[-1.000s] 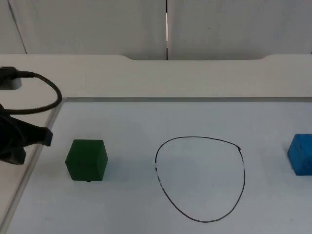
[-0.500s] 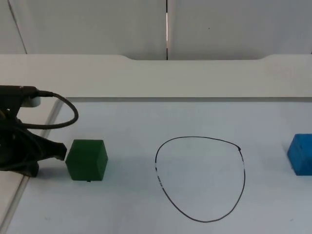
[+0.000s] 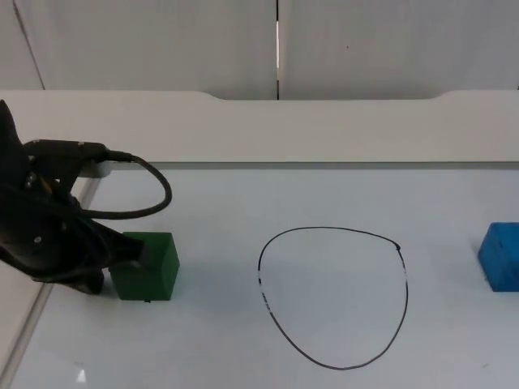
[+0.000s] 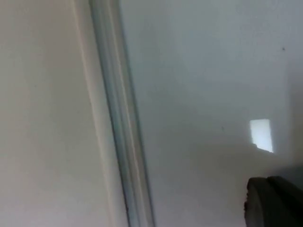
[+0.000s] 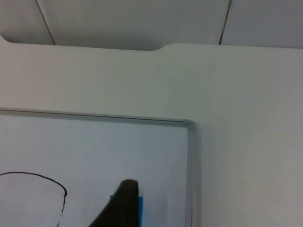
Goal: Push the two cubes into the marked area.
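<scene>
A green cube sits left of the marked area, a black hand-drawn loop on the white board. My left gripper is at the cube's upper left edge, touching or overlapping it, and its tip looks narrow and shut with nothing in it. Its black fingertip hovers over the board. A blue cube lies at the board's right edge, apart from the loop. The right arm waits high above the table. One black fingertip of my right gripper hides part of the blue cube in its camera view.
The board has a thin grey frame along its far side and a left rail. That rail runs close by my left gripper. The frame's right corner lies just past the blue cube. A grey partition wall stands behind.
My left arm has swept right from the table's left edge, over the frame rail, up to the green cube. Neither cube has visibly moved.
</scene>
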Robot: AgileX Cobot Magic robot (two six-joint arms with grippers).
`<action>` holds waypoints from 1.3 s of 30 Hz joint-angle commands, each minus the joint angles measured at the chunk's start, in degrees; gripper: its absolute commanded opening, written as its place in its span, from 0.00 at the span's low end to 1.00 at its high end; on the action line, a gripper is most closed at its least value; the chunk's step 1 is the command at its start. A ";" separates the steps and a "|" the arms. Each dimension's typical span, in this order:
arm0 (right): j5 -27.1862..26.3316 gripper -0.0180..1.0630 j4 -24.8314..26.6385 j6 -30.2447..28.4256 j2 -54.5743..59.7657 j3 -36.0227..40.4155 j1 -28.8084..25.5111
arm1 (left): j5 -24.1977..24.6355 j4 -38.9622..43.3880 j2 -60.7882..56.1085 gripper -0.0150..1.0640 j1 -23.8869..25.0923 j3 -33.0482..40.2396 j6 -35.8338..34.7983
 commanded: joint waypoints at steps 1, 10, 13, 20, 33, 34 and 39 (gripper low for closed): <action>-0.04 0.97 -0.02 0.05 0.04 -0.25 0.36 | 0.71 -1.48 -0.02 0.01 -1.11 -0.30 -0.33; 0.50 0.97 -0.02 0.05 0.04 -0.25 0.36 | 1.77 -4.09 -0.02 0.01 -3.03 -0.30 -0.33; 0.53 0.97 0.23 0.05 0.04 -0.25 0.36 | 1.57 -4.51 -0.02 0.01 -3.03 -0.30 -0.33; 0.53 0.97 0.23 0.05 0.04 -0.25 0.36 | 0.68 -5.33 -0.02 0.01 -4.42 -0.30 -0.33; 1.13 0.97 0.22 0.05 0.04 -0.25 0.36 | -1.19 -5.42 -0.02 0.01 -7.10 -2.80 -0.15; 1.01 0.97 0.22 0.05 0.04 -0.25 0.36 | -1.47 -5.42 -0.02 0.01 -7.23 -2.91 0.54; 1.01 0.97 0.22 0.05 0.04 -0.25 0.36 | -4.22 -5.42 -0.02 0.01 -8.76 -2.91 1.65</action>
